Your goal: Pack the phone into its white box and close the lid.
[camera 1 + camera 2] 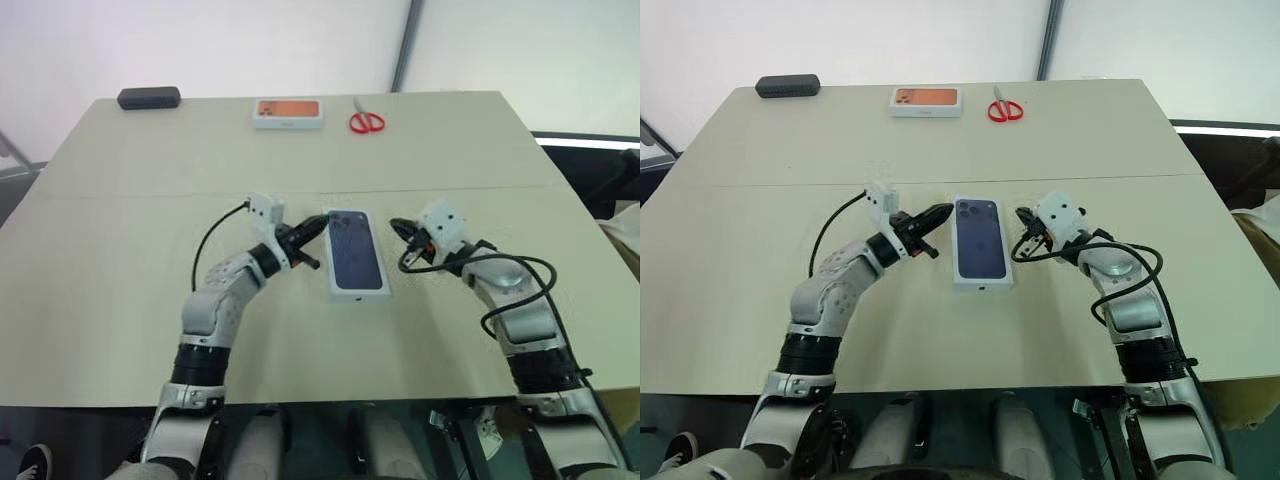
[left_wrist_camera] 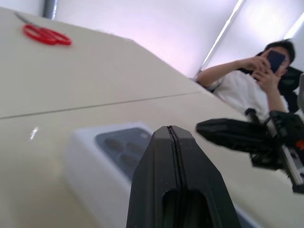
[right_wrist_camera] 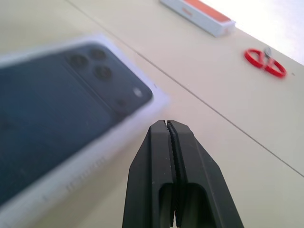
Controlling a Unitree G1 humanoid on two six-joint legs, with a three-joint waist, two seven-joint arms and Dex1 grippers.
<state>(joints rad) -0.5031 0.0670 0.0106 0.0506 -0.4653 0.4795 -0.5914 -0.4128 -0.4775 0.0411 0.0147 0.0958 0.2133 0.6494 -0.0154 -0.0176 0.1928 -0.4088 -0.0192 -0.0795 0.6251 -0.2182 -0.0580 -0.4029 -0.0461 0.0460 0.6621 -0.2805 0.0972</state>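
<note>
Left eye view: lid [image 1: 356,253] w/ phone pic sits closed at table [image 1: 120,250] centre; I see left hand [image 1: 312,231] pinched shut at its corner. Right wrist view: right hand [image 3: 167,124] shut, empty, beside lid.

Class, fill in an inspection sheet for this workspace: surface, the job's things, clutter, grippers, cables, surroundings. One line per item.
Surface: beige table, a seam line running across it.
Job's things: the lid, with its dark-blue phone picture facing up, sits closed on the white box in mid-table; the phone itself cannot be seen.
Clutter: black oblong case, white box with an orange top and red scissors along the far edge.
Grippers: left gripper and right gripper both shut and empty, flanking the box without touching it.
Cables: black cable looped at the left wrist, another at the right.
Surroundings: a seated person holding up a phone; pale wall behind.
</note>
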